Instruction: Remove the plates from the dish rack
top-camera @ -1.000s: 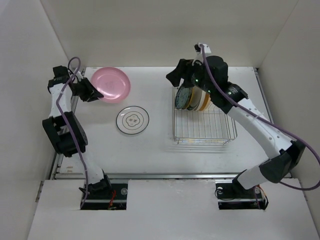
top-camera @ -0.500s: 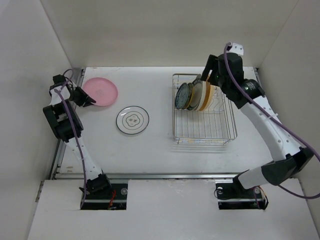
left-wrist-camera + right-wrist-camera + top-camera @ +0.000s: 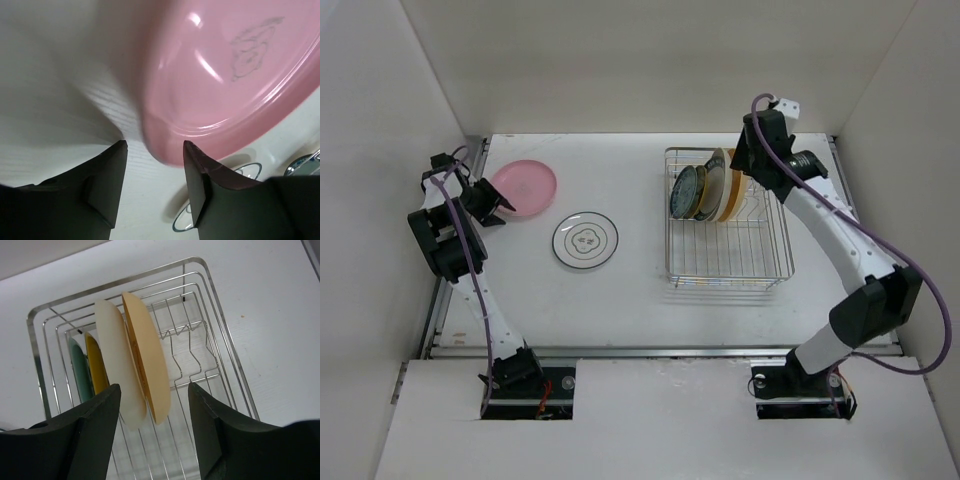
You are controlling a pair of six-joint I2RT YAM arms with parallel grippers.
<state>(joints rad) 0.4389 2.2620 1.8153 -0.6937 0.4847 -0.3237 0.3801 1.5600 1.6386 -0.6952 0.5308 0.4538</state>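
Note:
The dish rack (image 3: 728, 262) stands at the right and holds several upright plates: teal-blue (image 3: 685, 193), yellow, cream (image 3: 717, 185) and orange. In the right wrist view the orange plate (image 3: 150, 365), cream plate (image 3: 116, 365), yellow plate (image 3: 98, 371) and teal plate (image 3: 80, 371) stand side by side in the rack (image 3: 200, 262). My right gripper (image 3: 738, 168) (image 3: 155, 390) is open, above the orange and cream plates. The pink plate (image 3: 523, 187) (image 3: 230, 85) lies on the table at the far left. My left gripper (image 3: 495, 207) (image 3: 155, 167) is open at its near rim.
A white plate with a dark rim (image 3: 585, 241) lies on the table between the pink plate and the rack; its edge shows in the left wrist view (image 3: 178, 226). White walls enclose the table at the back and both sides.
My left gripper brought the pink plate down to the far left of the table and opened. My right arm swung from the rack's back left to above its back right.

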